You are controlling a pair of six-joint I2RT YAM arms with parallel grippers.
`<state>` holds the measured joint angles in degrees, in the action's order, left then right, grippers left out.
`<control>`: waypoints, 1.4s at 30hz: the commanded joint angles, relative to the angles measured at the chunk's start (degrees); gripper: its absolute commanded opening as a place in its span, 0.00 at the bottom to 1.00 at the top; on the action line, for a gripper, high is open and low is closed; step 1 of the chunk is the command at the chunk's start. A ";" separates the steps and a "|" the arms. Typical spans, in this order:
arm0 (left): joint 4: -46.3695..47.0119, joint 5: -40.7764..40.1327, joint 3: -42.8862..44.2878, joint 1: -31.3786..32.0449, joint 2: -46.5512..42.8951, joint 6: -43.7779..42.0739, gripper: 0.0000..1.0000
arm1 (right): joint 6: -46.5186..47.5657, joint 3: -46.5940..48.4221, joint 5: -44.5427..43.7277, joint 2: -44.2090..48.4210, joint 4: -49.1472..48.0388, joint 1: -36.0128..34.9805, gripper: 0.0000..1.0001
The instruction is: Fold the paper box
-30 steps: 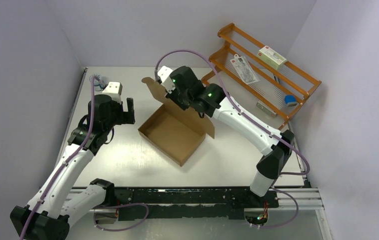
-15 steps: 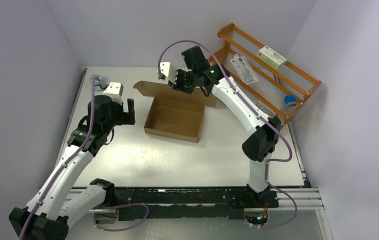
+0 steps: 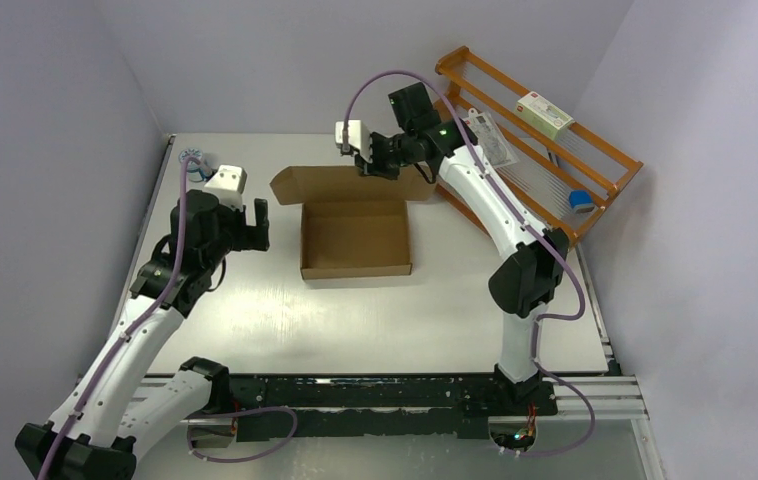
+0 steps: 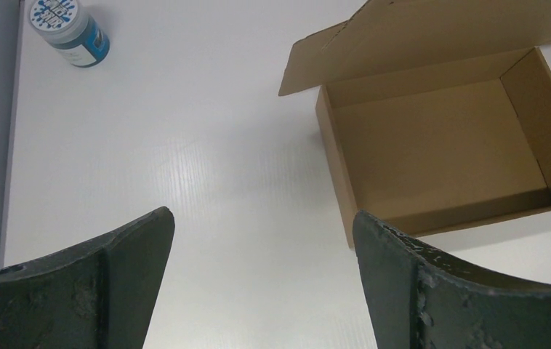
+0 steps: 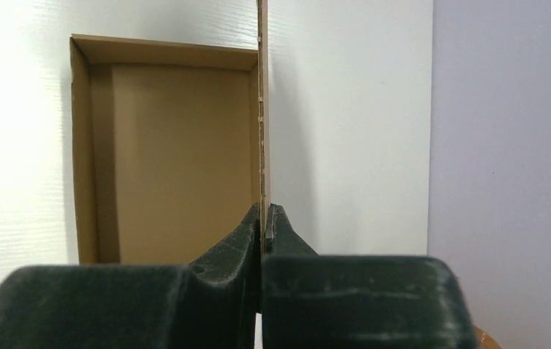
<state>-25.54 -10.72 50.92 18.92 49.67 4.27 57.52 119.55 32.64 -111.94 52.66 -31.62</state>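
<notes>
The paper box [image 3: 355,242] is a shallow brown cardboard tray lying mid-table, its sides square to the table edges. Its lid [image 3: 345,184] stands up along the far side. My right gripper [image 3: 382,168] is shut on the lid's top edge; in the right wrist view the gripper [image 5: 264,212] pinches the thin cardboard edge-on, with the tray [image 5: 178,153] below to the left. My left gripper [image 3: 254,224] hovers left of the box, open and empty. In the left wrist view the gripper [image 4: 262,213] frames bare table, with the box [image 4: 432,145] up to the right.
A small blue-lidded jar [image 3: 195,157] stands at the far left corner of the table [image 3: 255,310], also visible as the jar [image 4: 69,29]. An orange rack [image 3: 595,165] at the back right holds a white carton [image 3: 543,112], a flat packet and a blue item [image 3: 582,200]. Walls close in on three sides.
The right arm, holding the lid, has swung the box from a diagonal lie to square with the table and drawn it slightly back and right. The left arm has hardly moved.
</notes>
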 commanded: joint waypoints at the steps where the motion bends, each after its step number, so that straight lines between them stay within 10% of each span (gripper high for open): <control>1: 2.01 2.79 -0.22 0.11 -0.78 -2.13 0.97 | 0.01 -1.46 2.56 1.97 -2.09 0.20 0.04; 6: 0.78 3.99 1.92 0.16 1.92 -3.36 0.97 | -2.82 -5.07 -0.50 4.18 -5.72 0.24 0.35; 14: -3.99 4.42 11.15 0.08 11.76 -5.46 0.97 | -8.75 -17.81 -13.14 15.63 -18.82 0.53 0.58; 25: -8.52 4.47 21.65 0.07 22.67 -9.96 0.96 | -9.34 -32.99 -7.11 26.35 -27.58 16.18 0.64; 42: -10.34 9.31 32.50 0.07 33.90 -16.09 0.90 | -7.74 -31.49 0.02 18.86 -21.69 18.07 0.60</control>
<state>-34.44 -4.23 80.66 18.92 81.38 -9.37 50.22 87.57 29.95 -91.77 31.24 -13.93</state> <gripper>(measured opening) 0.909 0.632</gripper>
